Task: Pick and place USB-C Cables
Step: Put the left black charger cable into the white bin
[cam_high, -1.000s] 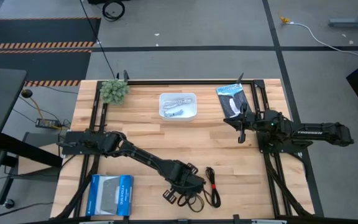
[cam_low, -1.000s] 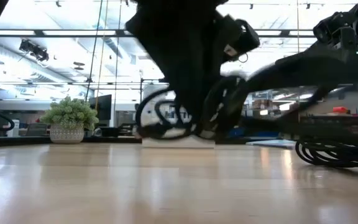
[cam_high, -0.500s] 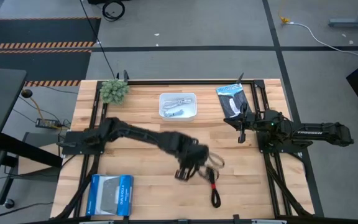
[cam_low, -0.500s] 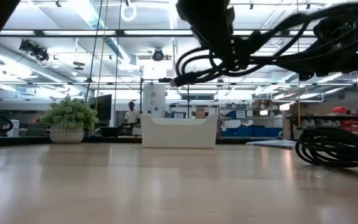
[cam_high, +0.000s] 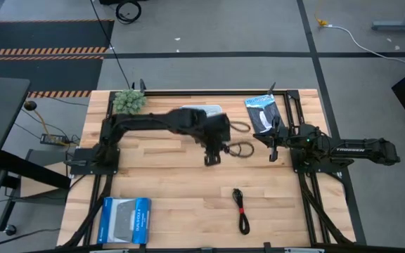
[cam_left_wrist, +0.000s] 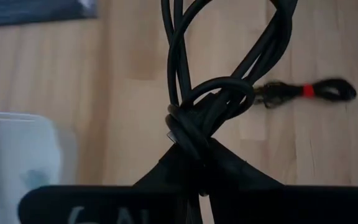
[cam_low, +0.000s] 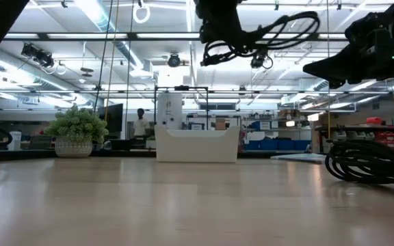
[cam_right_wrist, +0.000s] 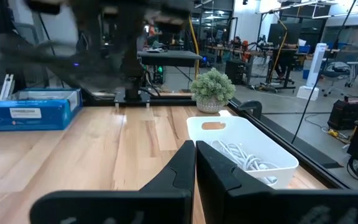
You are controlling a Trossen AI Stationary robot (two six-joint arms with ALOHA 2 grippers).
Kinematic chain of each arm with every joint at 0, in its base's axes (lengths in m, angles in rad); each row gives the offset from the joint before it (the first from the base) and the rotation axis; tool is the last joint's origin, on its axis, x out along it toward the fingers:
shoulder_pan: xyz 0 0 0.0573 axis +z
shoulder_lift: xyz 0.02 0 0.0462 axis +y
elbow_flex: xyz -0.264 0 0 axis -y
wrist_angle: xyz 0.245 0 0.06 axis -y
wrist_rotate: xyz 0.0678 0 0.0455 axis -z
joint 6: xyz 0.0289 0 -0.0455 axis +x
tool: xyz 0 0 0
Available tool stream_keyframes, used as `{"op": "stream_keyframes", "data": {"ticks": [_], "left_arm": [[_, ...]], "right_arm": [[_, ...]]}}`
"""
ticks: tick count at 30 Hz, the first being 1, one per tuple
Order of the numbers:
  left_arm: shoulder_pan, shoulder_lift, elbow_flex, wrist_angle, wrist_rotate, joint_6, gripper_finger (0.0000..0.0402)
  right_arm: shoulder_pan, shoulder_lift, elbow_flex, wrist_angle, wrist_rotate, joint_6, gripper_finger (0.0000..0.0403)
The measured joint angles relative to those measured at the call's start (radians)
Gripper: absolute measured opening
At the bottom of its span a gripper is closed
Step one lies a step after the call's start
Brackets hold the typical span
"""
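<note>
My left gripper (cam_high: 216, 151) hangs over the middle of the table, just to the near right of the white tray (cam_high: 204, 109), and is shut on a black USB-C cable bundle (cam_high: 241, 150). High in the low view the bundle's loops (cam_low: 269, 35) stick out sideways. The black cable with a red band (cam_high: 241, 210) lies flat on the wood toward the near edge, also seen as the banded cable (cam_left_wrist: 304, 91). White cables (cam_right_wrist: 241, 155) lie in the tray. My right gripper (cam_high: 273, 146) waits at the table's right, shut and holding nothing. My left gripper pinches the black cable bundle at its wrapped waist (cam_left_wrist: 190, 132) between the two fingers (cam_left_wrist: 166, 168). The loops (cam_left_wrist: 229, 43) run on past the fingertips. The bundle is lifted well clear of the table and juts toward the table's right.
A blue box (cam_high: 124, 220) sits at the near left corner, a black-and-white packet (cam_high: 262, 112) at the far right and a small potted plant (cam_high: 129, 102) at the far left. Bare wood lies between the tray and the banded cable.
My left gripper has risen from the near edge and swung toward the far edge, carrying the black bundle up off the table to a spot beside the white tray. The red-banded cable has stayed where it lay.
</note>
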Motion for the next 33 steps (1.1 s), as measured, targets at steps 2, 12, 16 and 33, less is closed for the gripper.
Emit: {"op": "stream_keyframes", "data": {"ticks": [2, 12, 16, 33], "left_arm": [[0.024, -0.024, 0.000, -0.009, 0.001, -0.029, 0.0037], [0.103, -0.159, 0.000, -0.031, 0.057, -0.164, 0.0037], [0.108, -0.209, 0.000, -0.046, 0.064, -0.209, 0.0037], [0.154, -0.415, 0.000, -0.188, 0.150, -0.283, 0.0037]], "right_arm": [[0.000, 0.000, 0.000, 0.000, 0.000, 0.000, 0.0020], [0.000, 0.000, 0.000, 0.006, 0.000, 0.000, 0.0020], [0.000, 0.000, 0.000, 0.007, 0.000, 0.000, 0.0020], [0.000, 0.000, 0.000, 0.016, 0.000, 0.000, 0.0020]]}}
